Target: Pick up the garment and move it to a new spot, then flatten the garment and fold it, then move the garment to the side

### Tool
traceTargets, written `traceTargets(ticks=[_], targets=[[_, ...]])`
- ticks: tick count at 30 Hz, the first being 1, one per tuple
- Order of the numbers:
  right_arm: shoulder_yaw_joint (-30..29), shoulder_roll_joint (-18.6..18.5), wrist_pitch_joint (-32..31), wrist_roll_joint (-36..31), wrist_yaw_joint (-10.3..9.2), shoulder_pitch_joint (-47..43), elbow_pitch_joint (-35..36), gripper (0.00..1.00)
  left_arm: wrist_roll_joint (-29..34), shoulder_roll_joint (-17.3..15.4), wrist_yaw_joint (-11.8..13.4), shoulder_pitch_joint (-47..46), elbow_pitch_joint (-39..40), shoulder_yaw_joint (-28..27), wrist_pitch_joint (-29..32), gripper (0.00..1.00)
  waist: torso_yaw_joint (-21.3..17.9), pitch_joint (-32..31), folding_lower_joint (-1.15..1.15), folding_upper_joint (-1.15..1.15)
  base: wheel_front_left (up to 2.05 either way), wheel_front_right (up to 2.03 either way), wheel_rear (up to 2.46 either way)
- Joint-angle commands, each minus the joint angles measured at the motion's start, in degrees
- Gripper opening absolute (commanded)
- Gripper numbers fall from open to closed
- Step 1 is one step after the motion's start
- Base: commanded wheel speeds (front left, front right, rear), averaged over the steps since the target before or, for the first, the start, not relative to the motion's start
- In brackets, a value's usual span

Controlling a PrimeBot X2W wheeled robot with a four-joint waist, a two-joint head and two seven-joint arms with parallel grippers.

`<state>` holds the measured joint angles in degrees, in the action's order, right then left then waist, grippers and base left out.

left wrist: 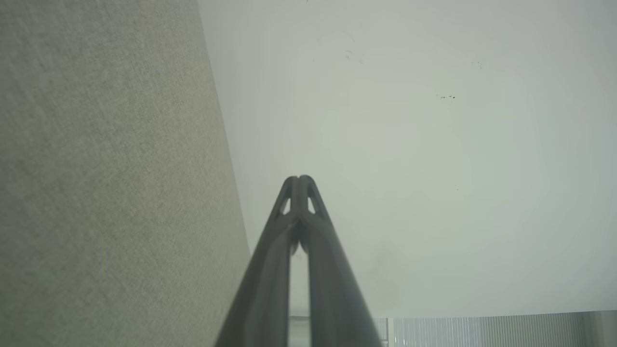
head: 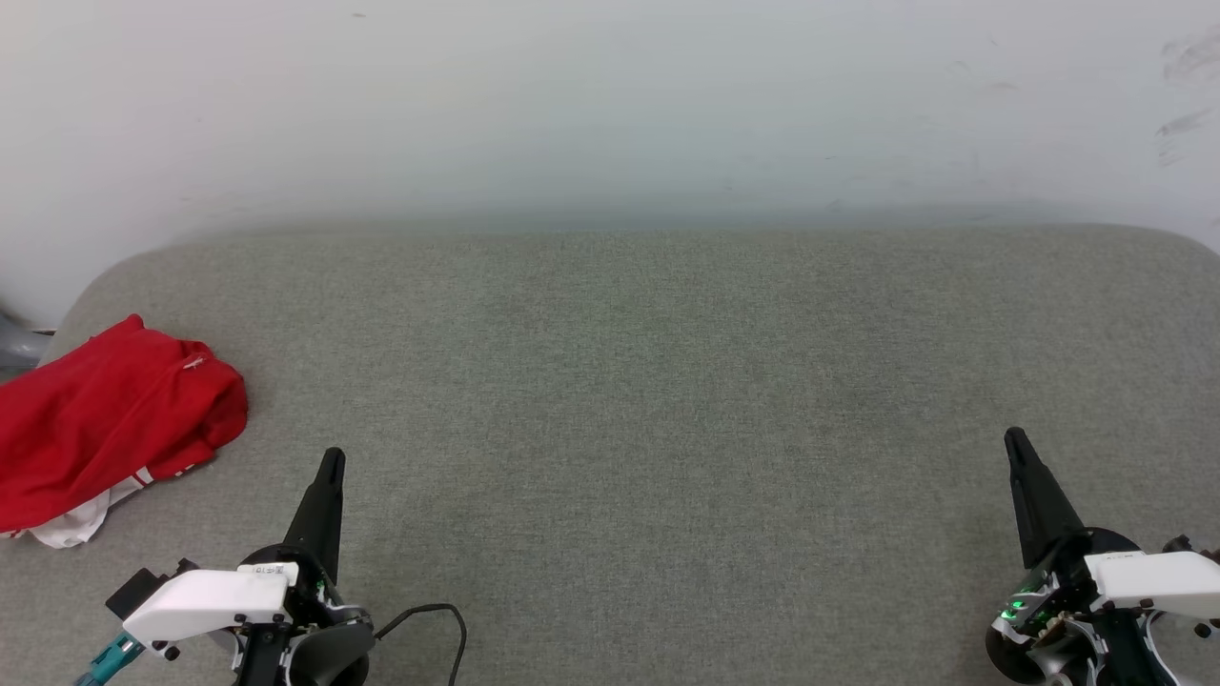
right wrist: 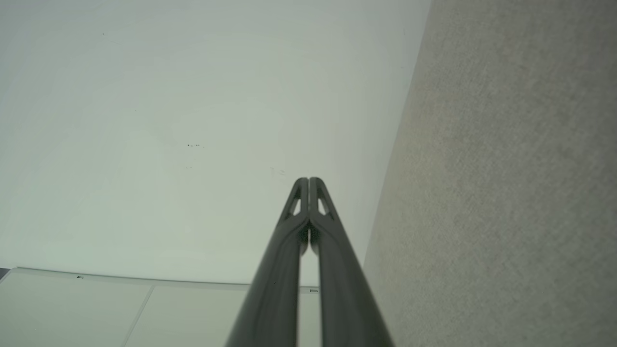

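Shirt point(head: 105, 419) lies bunched at the left edge of the cushion point(head: 629, 381), seemingly set aside; left gripper point(head: 331, 459) and right gripper point(head: 1016, 442) rest closed, empty.

Open grey upholstered surface point(head: 629, 381) stretches between the left gripper point(head: 330, 456) and the right gripper point(head: 1015, 437), offering free passage across the middle. The bunched red garment point(head: 105, 419) occupies the left edge, a black cable point(head: 440, 610) loops near the left gripper's base, and a pale wall point(head: 610, 95) bounds the far side.

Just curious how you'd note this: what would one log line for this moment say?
garment: bunched, left edge of cushion | left gripper: shut, empty | right gripper: shut, empty
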<state>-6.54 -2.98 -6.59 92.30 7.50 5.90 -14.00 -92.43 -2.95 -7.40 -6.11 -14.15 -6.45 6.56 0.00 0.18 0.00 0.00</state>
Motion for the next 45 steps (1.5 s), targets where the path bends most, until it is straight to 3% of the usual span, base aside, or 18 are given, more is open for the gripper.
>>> traceTargets(ticks=[1, 39, 40, 45], targets=[[0.0, 0.2, 0.0, 0.2, -0.02, 0.6, -0.1, 0.0, 0.0, 0.1, -0.2, -0.3, 0.1, -0.2, 0.1, 0.0, 0.0, 0.0, 0.0, 0.0, 0.0, 0.0, 0.0], [0.0, 0.2, 0.0, 0.2, -0.02, 0.6, -0.1, 0.0, 0.0, 0.1, -0.2, -0.3, 0.1, -0.1, 0.1, 0.0, 0.0, 0.0, 0.0, 0.0, 0.0, 0.0, 0.0], [0.0, 0.0, 0.0, 0.0, 0.0, -0.1, -0.1, 1.0, 0.0, 0.0, 0.0, 0.1, -0.2, 0.1, 0.0, 1.0, 0.0, 0.0, 0.0, 0.0, 0.0, 0.0, 0.0], [0.7, 0.0, 0.8, -0.6, 0.0, -1.3, -1.2, 1.0, 0.4, 0.1, 0.1, 1.4, -1.1, 0.5, -0.8, 1.0, 0.0, 0.0, 0.0, 0.0, 0.0, 0.0, 0.0]])
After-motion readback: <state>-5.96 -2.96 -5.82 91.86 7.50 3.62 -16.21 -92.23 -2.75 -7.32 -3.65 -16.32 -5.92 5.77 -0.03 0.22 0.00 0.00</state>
